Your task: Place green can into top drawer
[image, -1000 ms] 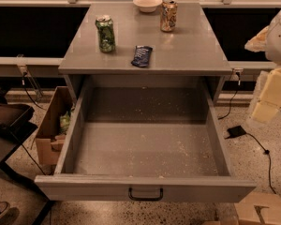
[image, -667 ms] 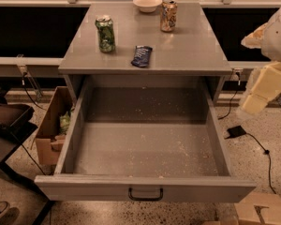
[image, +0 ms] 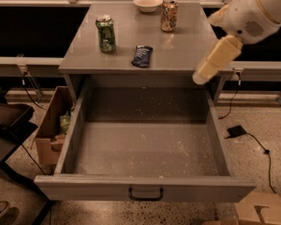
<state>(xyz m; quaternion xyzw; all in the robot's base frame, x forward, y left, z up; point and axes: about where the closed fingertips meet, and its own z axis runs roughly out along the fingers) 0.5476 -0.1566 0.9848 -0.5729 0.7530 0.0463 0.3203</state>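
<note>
The green can (image: 106, 33) stands upright on the left part of the grey cabinet top (image: 131, 41). The top drawer (image: 84, 185) is pulled fully open below it, with a dark curved handle (image: 145, 194) on its front and nothing on its speckled floor. My arm comes in from the upper right. The gripper (image: 202, 74) shows as a cream-coloured end hanging over the cabinet's right front corner, above the drawer's right wall. It is far to the right of the green can and holds nothing I can see.
A tan-orange can (image: 168, 15) and a white bowl (image: 148, 3) stand at the back of the top. A dark blue packet (image: 142, 56) lies near its front edge. A cardboard box (image: 51, 130) sits left of the drawer, a cable and plug (image: 236, 131) on the floor at right.
My arm has swung left, from beside the drawer's right side to over the cabinet's right front corner. The cans, bowl, packet and drawer have not moved.
</note>
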